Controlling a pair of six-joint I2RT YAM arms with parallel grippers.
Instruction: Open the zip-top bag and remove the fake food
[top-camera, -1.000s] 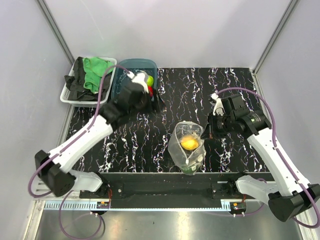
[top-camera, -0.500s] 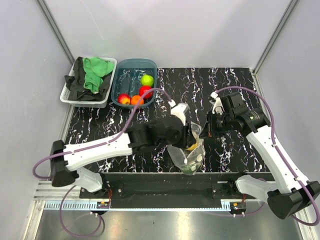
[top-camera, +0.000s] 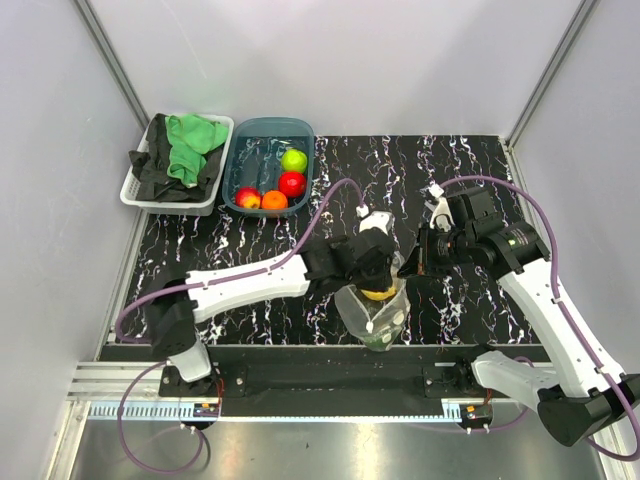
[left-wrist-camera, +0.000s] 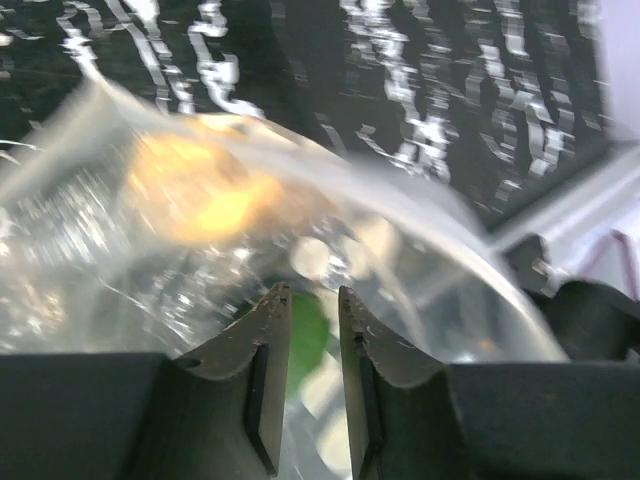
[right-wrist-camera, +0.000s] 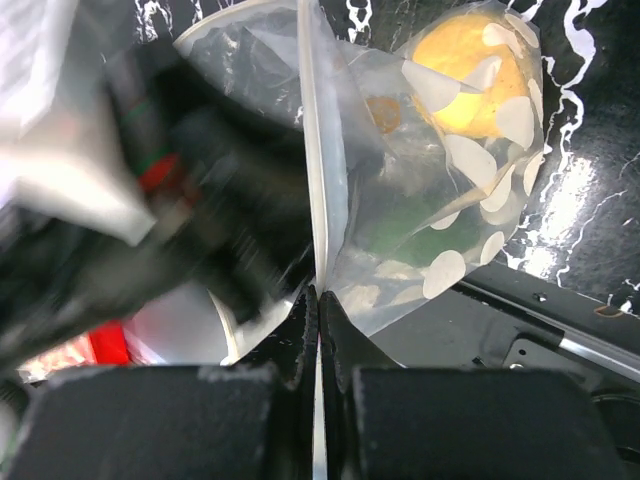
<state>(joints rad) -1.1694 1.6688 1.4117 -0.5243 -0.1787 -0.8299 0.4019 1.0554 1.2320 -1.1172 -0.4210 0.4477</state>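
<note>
The zip-top bag (top-camera: 380, 318) stands near the table's front edge, clear with white dots. My right gripper (top-camera: 412, 266) (right-wrist-camera: 318, 292) is shut on its rim and holds the mouth up. My left gripper (top-camera: 378, 270) (left-wrist-camera: 312, 295) hangs at the bag's mouth. Its jaws stand a narrow gap apart with nothing pinched between them. Inside the zip-top bag (right-wrist-camera: 440, 180) (left-wrist-camera: 90, 260) lie a yellow fruit (right-wrist-camera: 465, 75) (top-camera: 378, 293) (left-wrist-camera: 200, 190) and a dark green fruit (right-wrist-camera: 400, 225) (left-wrist-camera: 305, 335). Other fake food, lime green (top-camera: 294, 160), red (top-camera: 292, 183), orange (top-camera: 272, 200) and peach-red (top-camera: 247, 197), lies in the teal tub (top-camera: 262, 132).
A white basket (top-camera: 135, 195) with green and black cloths stands at the back left beside the tub. My left arm (top-camera: 250, 282) stretches across the table's middle. The metal frame rail (top-camera: 330, 360) runs just in front of the bag.
My left arm swung from over the teal tub to the bag's mouth and its jaws narrowed. The lime green fruit now lies in the tub. The right gripper kept its hold.
</note>
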